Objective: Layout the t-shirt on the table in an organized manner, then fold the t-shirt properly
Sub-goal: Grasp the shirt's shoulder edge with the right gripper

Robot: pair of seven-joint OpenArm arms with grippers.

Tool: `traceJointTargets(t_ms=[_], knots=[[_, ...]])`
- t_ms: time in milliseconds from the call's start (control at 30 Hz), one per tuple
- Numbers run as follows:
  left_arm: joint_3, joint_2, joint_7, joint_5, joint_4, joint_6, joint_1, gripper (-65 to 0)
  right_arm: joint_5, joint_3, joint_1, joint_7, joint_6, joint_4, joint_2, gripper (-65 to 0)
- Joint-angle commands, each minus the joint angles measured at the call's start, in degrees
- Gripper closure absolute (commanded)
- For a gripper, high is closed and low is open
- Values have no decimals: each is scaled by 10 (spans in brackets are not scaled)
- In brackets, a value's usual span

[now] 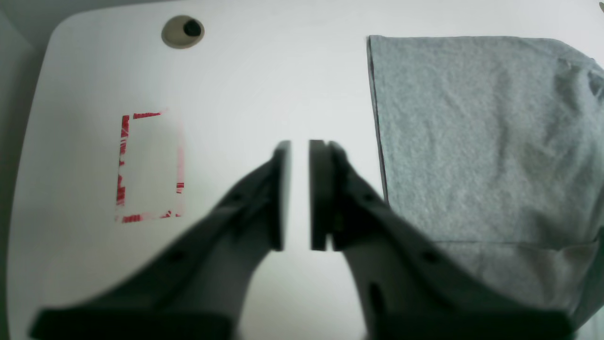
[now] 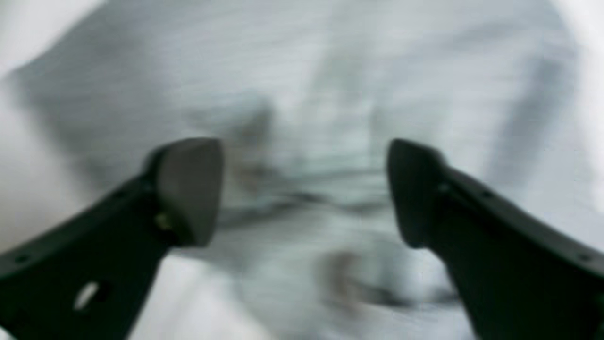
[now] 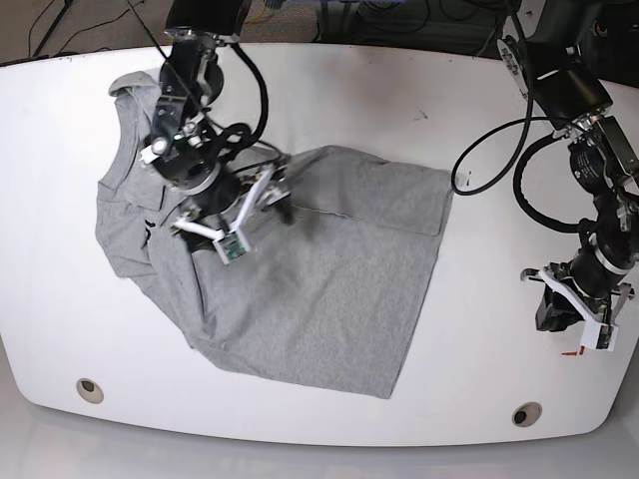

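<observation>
On a white surface (image 3: 319, 110), the grey tee (image 3: 329, 299) lies partly folded: body spread w/ a straight edge toward the left arm, collar and a sleeve bunched at the far corner under the right arm. Right claw (image 3: 240, 215) hangs over the shirt's upper middle, fingers spread wide, nothing between them; the wrist view is blurred but shows only wrinkled cloth below, so it looks to have let go or to be lining up a pinch. Left claw (image 1: 300, 193) sits well apart from the tee, over bare surface near the red tape mark (image 1: 148, 165), pads parted by a narrow slit and gripping nothing, prob. parked clear so the right arm can work. One grommet hole (image 1: 183, 31) shows beyond it. Judged from the lay of the cloth, the fold is underway, not finished: the bunched collar side needs flattening before another fold.
</observation>
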State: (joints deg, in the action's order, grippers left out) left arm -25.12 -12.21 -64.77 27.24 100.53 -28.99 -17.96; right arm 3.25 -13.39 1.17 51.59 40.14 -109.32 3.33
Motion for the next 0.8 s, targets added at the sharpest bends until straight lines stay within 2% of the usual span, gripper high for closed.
traceJointTargets(t_ms=[0,133,267,533,767], knots=[[0,-1,13,9,8,0,-13,-139,5,-35,-26,-9,-1,-9,-25,-575],[-1,-1,13,9,8,0,-10,-157,5,-102,-53,-9,-1,12,-48,-575],[0,-1,13,9,8,0,-9,-157,6,-162,-78,-9,-1,55,-86,-577],[0,-1,13,9,8,0,-6,-157,6,-267,-134,-12,-1,201,-155,-577],[0,-1,13,9,8,0,-6,-156,5,-329,-178,-15,-1,336,-208,-575]])
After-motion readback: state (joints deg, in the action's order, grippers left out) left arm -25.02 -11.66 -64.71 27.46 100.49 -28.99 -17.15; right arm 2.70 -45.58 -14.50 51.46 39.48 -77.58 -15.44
